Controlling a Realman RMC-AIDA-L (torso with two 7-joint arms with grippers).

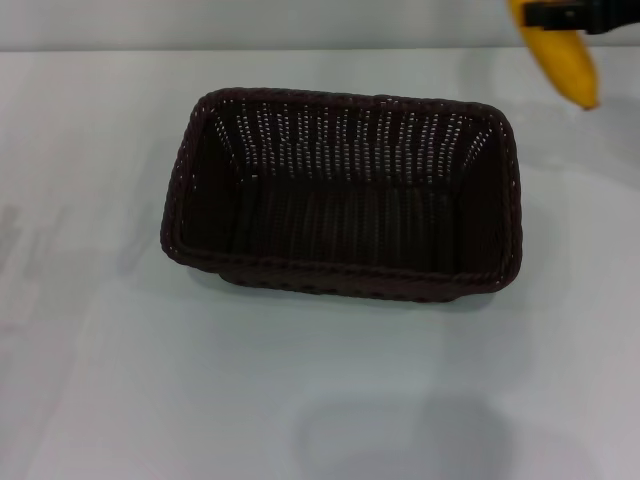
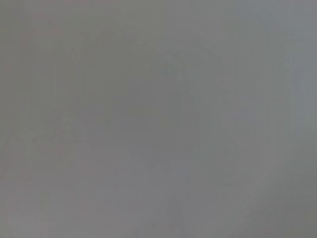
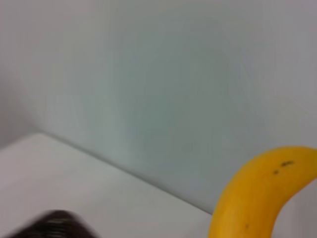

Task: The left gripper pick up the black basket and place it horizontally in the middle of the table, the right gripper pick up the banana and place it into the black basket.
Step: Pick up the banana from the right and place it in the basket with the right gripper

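The black basket (image 1: 340,195) stands upright and empty in the middle of the white table (image 1: 100,380), its long side running left to right. My right gripper (image 1: 542,14) is at the top right edge of the head view, shut on the banana (image 1: 567,62), which hangs in the air beyond the basket's far right corner. The banana (image 3: 257,198) also shows close up in the right wrist view, with a bit of the basket's rim (image 3: 49,225) to the left of it. My left gripper is out of view; the left wrist view shows only a plain grey surface.
A pale wall (image 1: 250,22) runs along the table's far edge. A faint shadow (image 1: 400,440) lies on the table in front of the basket.
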